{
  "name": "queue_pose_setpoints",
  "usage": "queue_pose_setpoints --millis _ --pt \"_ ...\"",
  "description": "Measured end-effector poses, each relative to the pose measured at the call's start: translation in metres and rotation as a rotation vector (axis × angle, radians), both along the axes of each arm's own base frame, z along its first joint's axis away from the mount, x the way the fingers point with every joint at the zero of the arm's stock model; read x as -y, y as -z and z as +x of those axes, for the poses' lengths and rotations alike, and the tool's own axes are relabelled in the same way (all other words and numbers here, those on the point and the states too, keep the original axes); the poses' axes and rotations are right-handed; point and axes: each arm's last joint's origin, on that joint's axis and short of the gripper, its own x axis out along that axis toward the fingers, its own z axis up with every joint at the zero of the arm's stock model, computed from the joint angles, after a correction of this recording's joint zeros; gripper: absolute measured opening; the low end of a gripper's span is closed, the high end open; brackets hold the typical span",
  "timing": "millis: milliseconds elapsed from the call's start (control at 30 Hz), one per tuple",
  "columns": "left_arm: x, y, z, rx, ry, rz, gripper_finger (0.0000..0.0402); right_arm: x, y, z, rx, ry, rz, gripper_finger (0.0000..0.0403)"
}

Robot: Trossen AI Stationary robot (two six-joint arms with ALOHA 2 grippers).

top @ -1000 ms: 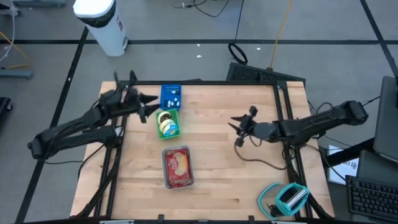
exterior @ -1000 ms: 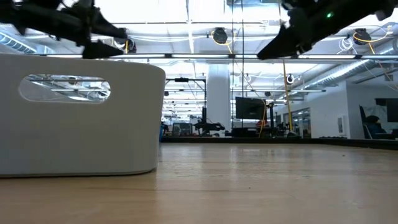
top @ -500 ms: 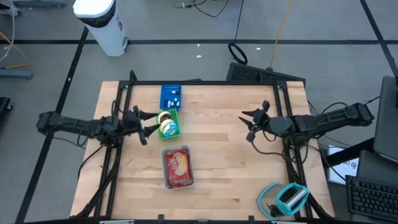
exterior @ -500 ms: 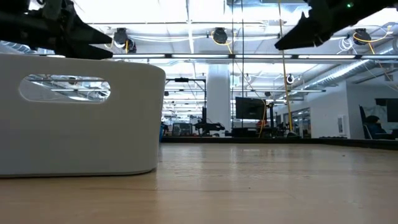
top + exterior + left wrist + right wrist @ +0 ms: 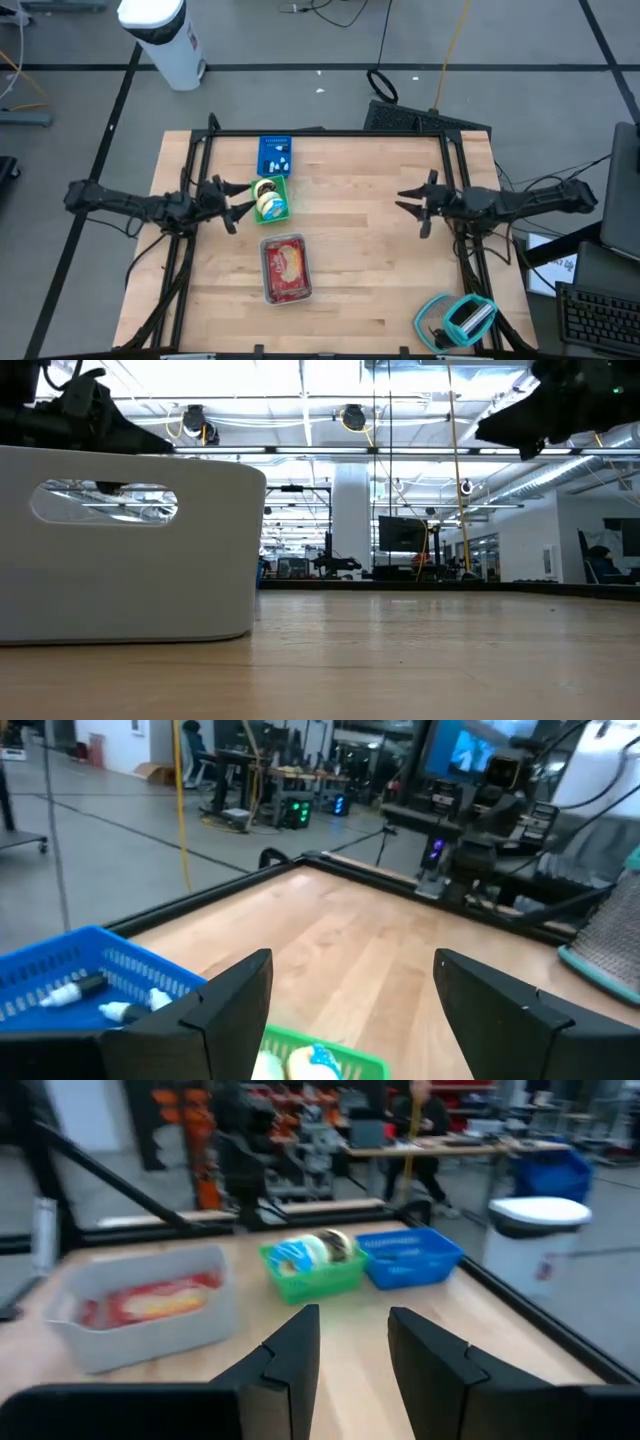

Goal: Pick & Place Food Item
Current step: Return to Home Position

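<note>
A green basket (image 5: 270, 200) of round yellow, white and blue food items stands on the table, with a blue basket (image 5: 275, 155) just beyond it. Nearer the front sits a grey bin (image 5: 286, 268) holding a red and yellow food pack. My left gripper (image 5: 238, 205) hovers open just left of the green basket, which also shows below its fingers in the left wrist view (image 5: 320, 1060). My right gripper (image 5: 412, 205) hovers open over the table's right part, facing the grey bin (image 5: 150, 1305), green basket (image 5: 312, 1265) and blue basket (image 5: 410, 1255).
A teal, net-like object (image 5: 458, 320) lies at the table's near right corner. A black metal frame (image 5: 320, 133) runs along the table's edges. Bare wood lies between the baskets and the right gripper. In the low view the grey bin's wall (image 5: 130, 550) fills the left side.
My left gripper has swung from beside the blue basket toward the table's near edge, and now sits left of the green basket. My right gripper has drawn back toward the table's right edge. The baskets and the bin have stayed put.
</note>
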Motion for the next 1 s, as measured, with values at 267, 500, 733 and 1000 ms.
queue_pose_setpoints --millis 267,500,733,1000 --pt "-0.005 0.011 -0.005 0.016 0.003 0.005 0.0280 0.001 -0.001 -0.020 0.060 -0.062 0.024 0.0111" --pt "-0.005 0.011 -0.010 0.012 0.035 0.030 0.0280 0.002 -0.004 -0.037 0.124 -0.137 0.034 0.0110" --pt "-0.006 0.011 -0.013 0.013 0.035 0.023 0.0280 0.000 0.022 -0.035 0.168 -0.191 0.027 0.0111" --pt "-0.005 0.013 -0.012 -0.012 0.036 0.031 0.0280 -0.002 0.049 -0.026 0.171 -0.195 0.060 0.0112"
